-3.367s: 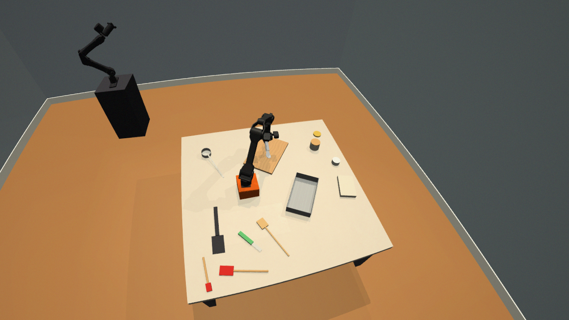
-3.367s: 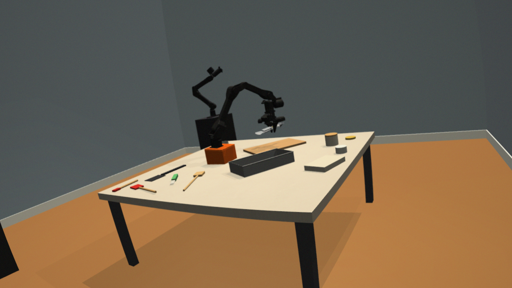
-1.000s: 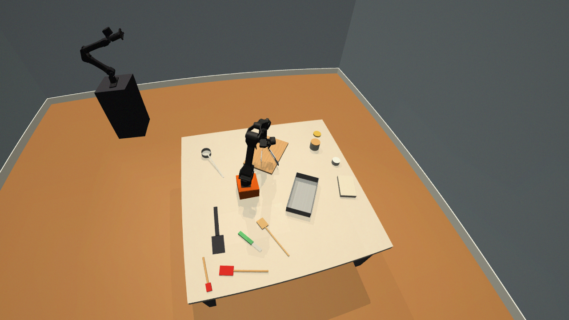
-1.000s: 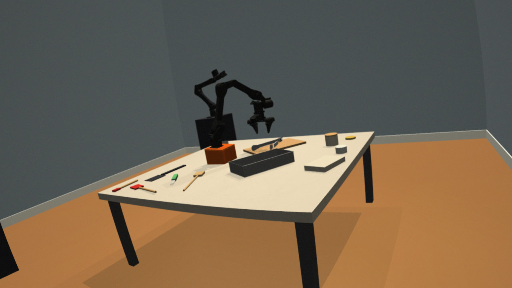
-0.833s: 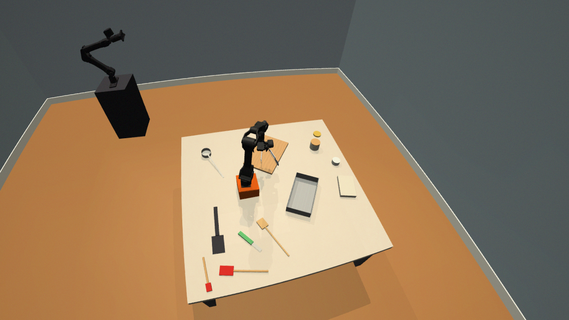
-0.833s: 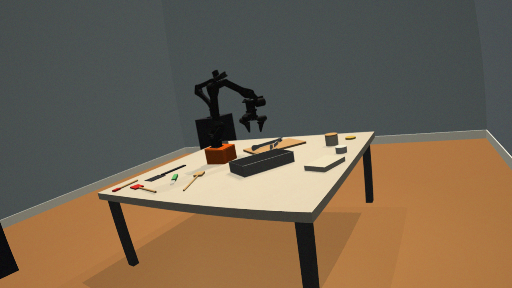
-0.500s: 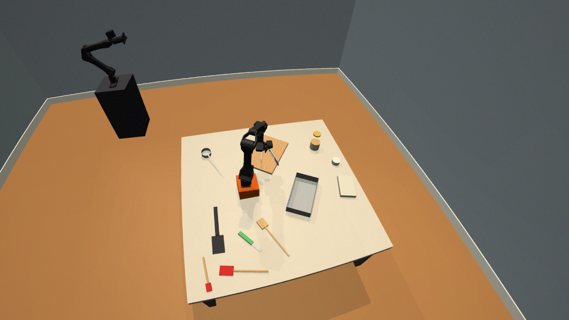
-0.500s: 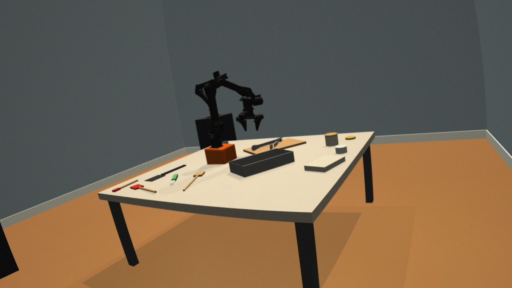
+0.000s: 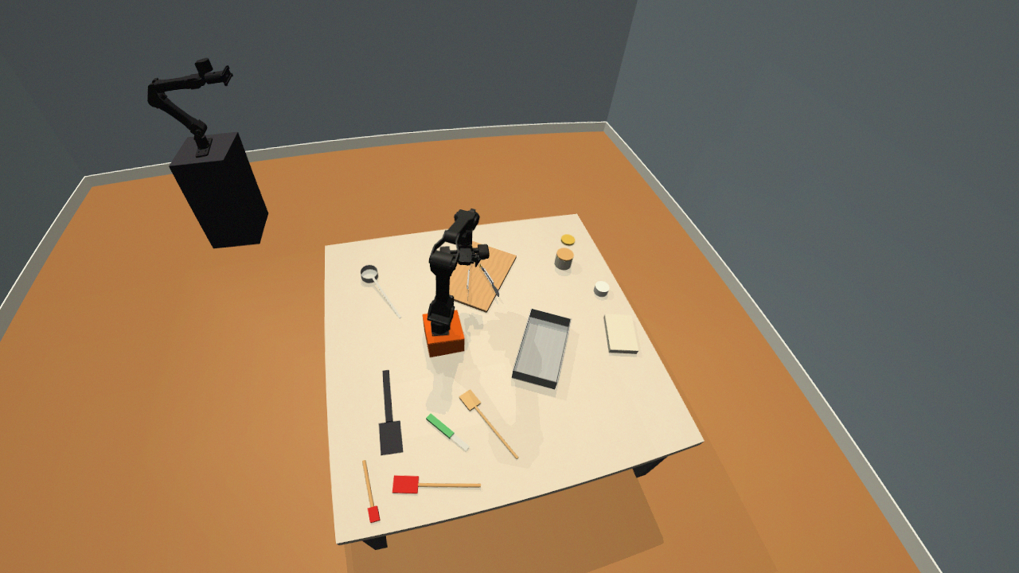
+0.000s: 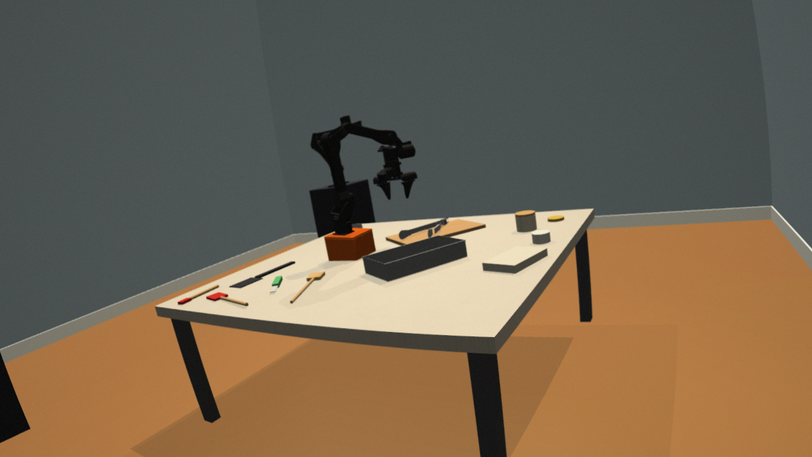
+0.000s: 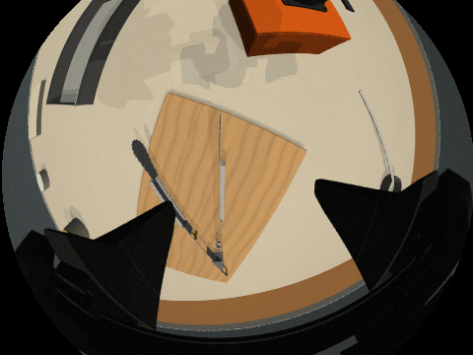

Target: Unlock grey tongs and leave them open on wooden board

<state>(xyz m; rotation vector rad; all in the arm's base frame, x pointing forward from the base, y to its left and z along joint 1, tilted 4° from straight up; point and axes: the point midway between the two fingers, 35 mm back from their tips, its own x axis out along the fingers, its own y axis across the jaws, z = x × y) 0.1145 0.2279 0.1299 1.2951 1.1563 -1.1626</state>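
The grey tongs (image 9: 496, 290) (image 10: 422, 228) (image 11: 222, 192) lie spread in a V on the wooden board (image 9: 504, 267) (image 10: 465, 228) (image 11: 266, 158). In the wrist view their hinge is near the board's lower corner. One arm lies over the board; the dark tip of the other reaches past the board's left edge. My gripper (image 10: 398, 197) (image 11: 246, 197) is open and empty, pointing down, clearly above the tongs and touching nothing. The roasting tin (image 9: 550, 317) (image 10: 420, 258) (image 11: 102, 63) stands apart from the board with nothing across it.
An orange base block (image 9: 446, 344) (image 10: 351, 244) (image 11: 296, 44) carries the arm. A sieve (image 9: 368, 274) lies left of the board. Beyond the tin are a pale slab (image 9: 621, 333), a white-topped pot (image 9: 602, 288) and an orange-topped jar (image 9: 564, 259). Several utensils lie toward the front left.
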